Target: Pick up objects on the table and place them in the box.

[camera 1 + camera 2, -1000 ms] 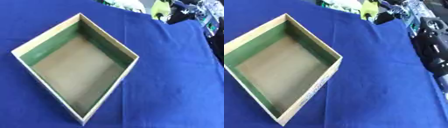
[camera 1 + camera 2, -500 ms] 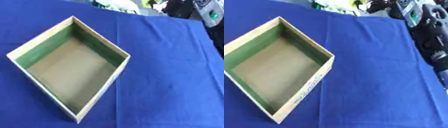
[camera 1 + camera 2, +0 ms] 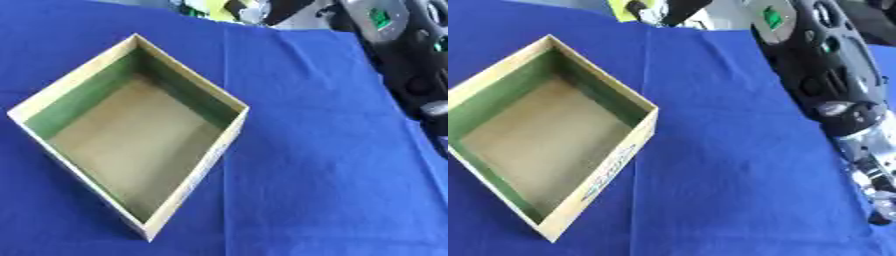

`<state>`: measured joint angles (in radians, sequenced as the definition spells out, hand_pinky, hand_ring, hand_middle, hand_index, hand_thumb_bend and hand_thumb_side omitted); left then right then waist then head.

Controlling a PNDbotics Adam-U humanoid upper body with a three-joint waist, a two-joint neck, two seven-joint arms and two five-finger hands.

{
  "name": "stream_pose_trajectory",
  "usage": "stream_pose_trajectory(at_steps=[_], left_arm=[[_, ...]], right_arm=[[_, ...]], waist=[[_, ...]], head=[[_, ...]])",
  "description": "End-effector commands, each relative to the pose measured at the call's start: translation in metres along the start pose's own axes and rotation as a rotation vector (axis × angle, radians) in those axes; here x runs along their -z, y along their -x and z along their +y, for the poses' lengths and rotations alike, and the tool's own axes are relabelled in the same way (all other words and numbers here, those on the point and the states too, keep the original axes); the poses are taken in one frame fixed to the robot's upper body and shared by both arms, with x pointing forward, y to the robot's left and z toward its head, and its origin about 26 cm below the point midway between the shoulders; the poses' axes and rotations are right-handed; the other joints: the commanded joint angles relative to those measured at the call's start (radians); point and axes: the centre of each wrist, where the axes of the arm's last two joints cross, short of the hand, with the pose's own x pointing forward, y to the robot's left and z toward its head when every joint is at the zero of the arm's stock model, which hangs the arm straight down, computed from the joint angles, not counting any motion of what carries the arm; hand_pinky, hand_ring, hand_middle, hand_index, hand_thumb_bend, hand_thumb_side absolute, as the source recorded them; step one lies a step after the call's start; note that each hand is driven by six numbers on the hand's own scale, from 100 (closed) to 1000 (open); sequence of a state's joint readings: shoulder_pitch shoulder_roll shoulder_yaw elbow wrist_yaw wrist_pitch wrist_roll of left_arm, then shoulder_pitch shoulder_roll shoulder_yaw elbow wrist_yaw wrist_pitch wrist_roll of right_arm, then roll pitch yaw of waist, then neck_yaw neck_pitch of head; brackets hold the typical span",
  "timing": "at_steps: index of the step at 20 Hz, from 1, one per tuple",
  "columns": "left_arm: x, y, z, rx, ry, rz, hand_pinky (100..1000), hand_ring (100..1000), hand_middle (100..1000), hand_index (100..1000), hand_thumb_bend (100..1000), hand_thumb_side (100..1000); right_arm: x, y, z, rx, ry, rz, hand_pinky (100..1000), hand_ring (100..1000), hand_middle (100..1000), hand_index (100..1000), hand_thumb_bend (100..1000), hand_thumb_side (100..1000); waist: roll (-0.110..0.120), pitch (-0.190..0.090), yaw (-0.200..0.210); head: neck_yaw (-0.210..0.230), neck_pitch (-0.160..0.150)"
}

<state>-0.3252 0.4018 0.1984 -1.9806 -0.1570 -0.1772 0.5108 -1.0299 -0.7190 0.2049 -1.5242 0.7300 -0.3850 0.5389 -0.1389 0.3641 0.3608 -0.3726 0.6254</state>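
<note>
On the left half of the blue-covered table (image 3: 332,165): an open cardboard box (image 3: 131,130), turned corner-on like a diamond, one corner toward the far edge and one toward the near edge. Pale rim, green inner walls, bare brown floor; nothing inside. Printed lettering along the outer wall facing the near right, too blurred to read.

Right of the box, only flat blue cloth with a faint fold line running from far edge to near edge just beside the box's right corner. No loose object visible on the cloth.

Along the table's right edge, best seen in the right eye view: a bulky black robot arm (image 3: 820,70), reaching up from the lower right, with a green mark near its top and a silver joint lower down. Well apart from the box, nothing between them. Right hand (image 3: 875,187) out of view beyond the green mark, cut off by the frame; cannot tell whether its fingers lie straight or curled. Left hand out of sight in both views.

Beyond the far edge: a yellow-green shape (image 3: 630,7) and dark clutter, blurred, off the cloth.
</note>
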Motion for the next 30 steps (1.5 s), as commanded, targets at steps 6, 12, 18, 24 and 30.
stream_pose_trajectory(at_steps=[6, 12, 18, 24, 30], left_arm=[[0.018, -0.008, 0.014, 0.014, -0.073, -0.107, 709, 745, 850, 678, 285, 795], [0.017, -0.007, 0.013, 0.018, -0.063, -0.106, 709, 745, 851, 676, 281, 799], [0.017, -0.008, 0.012, 0.013, -0.049, -0.102, 709, 744, 851, 675, 279, 802], [0.018, -0.008, 0.011, 0.012, -0.042, -0.105, 708, 744, 851, 675, 278, 801], [0.018, -0.009, 0.008, -0.003, -0.034, -0.105, 708, 744, 851, 675, 277, 802]], right_arm=[[0.030, -0.046, 0.000, 0.002, 0.031, -0.133, 683, 667, 433, 543, 100, 639], [0.048, -0.065, 0.023, 0.057, -0.038, -0.205, 669, 668, 437, 546, 100, 656], [0.065, -0.079, 0.046, 0.089, -0.129, -0.270, 658, 671, 442, 551, 100, 669], [0.075, -0.087, 0.062, 0.111, -0.179, -0.304, 649, 669, 447, 555, 100, 674], [0.091, -0.103, 0.097, 0.171, -0.264, -0.311, 661, 688, 485, 600, 100, 688]], waist=[[0.016, -0.036, 0.008], [0.011, -0.041, 0.011], [0.009, -0.044, 0.019], [0.009, -0.044, 0.024], [0.008, -0.045, 0.045]], head=[[0.006, 0.016], [0.012, 0.022], [0.006, 0.025], [0.002, 0.027], [-0.020, 0.026]])
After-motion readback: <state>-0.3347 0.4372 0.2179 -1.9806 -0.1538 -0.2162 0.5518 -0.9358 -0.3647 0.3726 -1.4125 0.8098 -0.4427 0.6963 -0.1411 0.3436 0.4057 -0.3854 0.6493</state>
